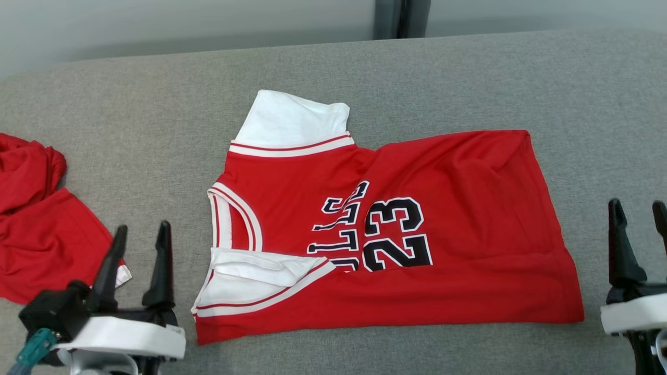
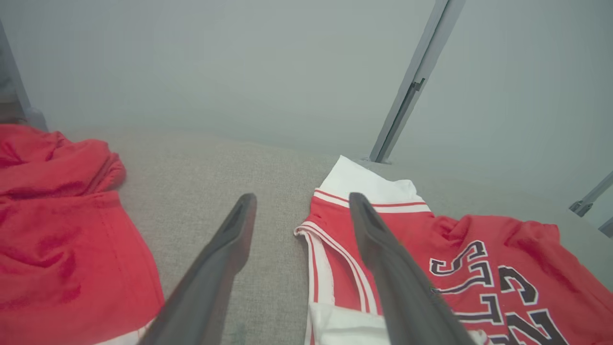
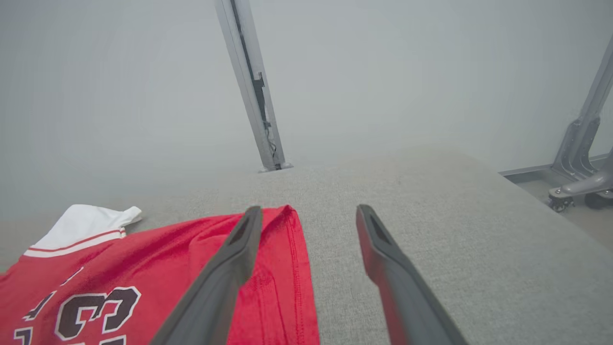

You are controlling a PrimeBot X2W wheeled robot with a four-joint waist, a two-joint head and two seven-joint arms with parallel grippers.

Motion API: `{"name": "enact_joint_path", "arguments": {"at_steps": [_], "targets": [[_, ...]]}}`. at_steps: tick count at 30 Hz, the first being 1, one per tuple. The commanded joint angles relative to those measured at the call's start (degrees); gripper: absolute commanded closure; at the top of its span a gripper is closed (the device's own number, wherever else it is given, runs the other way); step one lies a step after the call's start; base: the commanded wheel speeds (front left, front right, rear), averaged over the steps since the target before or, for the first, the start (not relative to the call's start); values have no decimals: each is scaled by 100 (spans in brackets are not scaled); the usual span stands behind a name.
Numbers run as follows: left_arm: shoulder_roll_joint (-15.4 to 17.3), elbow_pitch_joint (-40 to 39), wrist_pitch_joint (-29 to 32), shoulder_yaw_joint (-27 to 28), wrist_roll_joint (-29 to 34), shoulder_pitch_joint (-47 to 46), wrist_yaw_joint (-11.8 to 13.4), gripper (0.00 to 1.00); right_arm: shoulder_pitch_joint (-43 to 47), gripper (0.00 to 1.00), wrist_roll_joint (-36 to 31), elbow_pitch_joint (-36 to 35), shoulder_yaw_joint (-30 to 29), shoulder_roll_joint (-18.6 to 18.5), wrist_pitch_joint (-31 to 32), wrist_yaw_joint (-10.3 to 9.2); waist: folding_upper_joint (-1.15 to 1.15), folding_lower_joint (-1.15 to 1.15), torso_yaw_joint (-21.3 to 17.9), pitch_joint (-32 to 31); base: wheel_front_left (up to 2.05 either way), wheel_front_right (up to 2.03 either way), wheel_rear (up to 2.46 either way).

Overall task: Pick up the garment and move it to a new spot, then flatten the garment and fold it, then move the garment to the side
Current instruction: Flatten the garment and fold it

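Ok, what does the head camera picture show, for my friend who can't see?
A red jersey with a black 23 lies sideways, partly folded, in the middle of a grey fabric surface. The left gripper and right gripper are open at the bottom corners, and another red garment lies crumpled at the left edge.

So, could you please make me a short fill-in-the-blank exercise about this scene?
1. The number printed on the jersey is ____.
2. The left hand and the right hand are not shut; both are ____.
3. The second red garment lies on the robot's ____ side of the jersey.
Missing words: 23; open; left.
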Motion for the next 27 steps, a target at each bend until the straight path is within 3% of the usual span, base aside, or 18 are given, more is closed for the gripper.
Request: {"name": "enact_joint_path", "arguments": {"at_steps": [1,10,18,22,27], "targets": [[66,-28,-49,41,74,-118,47,0,-76,0,-75,-56,9,7,-46,-2,0,0,-27,-17,0,0,0],[180,-204,-208,151,546,-305,369,0,-223,0,-386,-370,372,154,-117,-2,0,0,-51,-127,0,0,0],[176,-259,-219,148,507,-258,401,0,-274,0,-334,-288,371,183,-123,-2,0,0,-39,-93,0,0,0],[245,-315,-212,97,565,-649,261,0,-355,0,-305,-301,309,151,-70,-2,0,0,13,3,0,0,0],[307,-128,4,-130,619,-1740,-116,0,-552,0,-296,-339,350,119,-23,-2,0,0,-26,243,0,0,0]]}}
